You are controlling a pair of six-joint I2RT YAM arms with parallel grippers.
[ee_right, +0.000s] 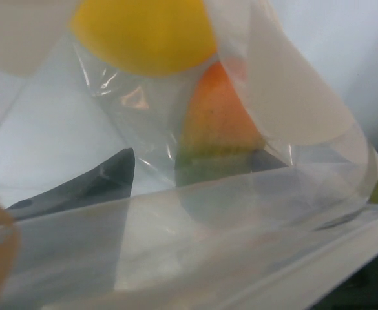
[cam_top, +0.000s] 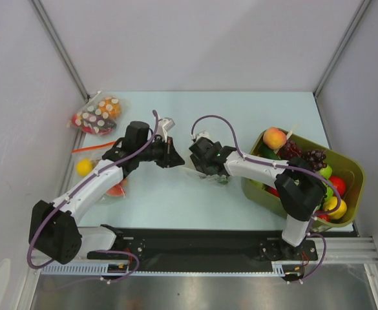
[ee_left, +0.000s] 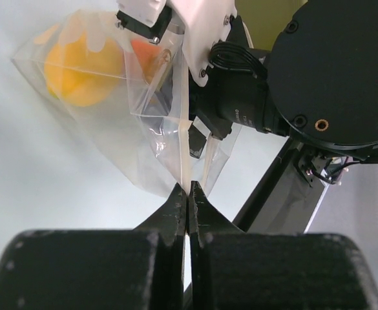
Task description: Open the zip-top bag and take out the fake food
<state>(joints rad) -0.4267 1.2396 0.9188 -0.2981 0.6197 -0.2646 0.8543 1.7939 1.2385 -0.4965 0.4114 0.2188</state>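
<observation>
The zip-top bag [ee_left: 111, 135] is a soft pouch of thin clear plastic, creased and glossy, with blurred white dots on its upper face. It hangs above the pale table [cam_top: 176, 200], stretched between the two arms. Through the film show a smooth, round yellow fruit [ee_left: 82, 68] and, beside it, a wedge-shaped orange piece [ee_right: 218, 126] with a dull green base.

The left pincer [ee_left: 189, 194] has its black fingers pressed together on a narrow fold at the bag's lower edge, so the pouch rises straight from its tips. The right pincer [cam_top: 196, 155] meets the bag from the opposite side. In its wrist view the plastic lies right across the lens, with one dark finger [ee_right: 92, 184] showing through it. Its jaws are apart, not gripping the film.
</observation>
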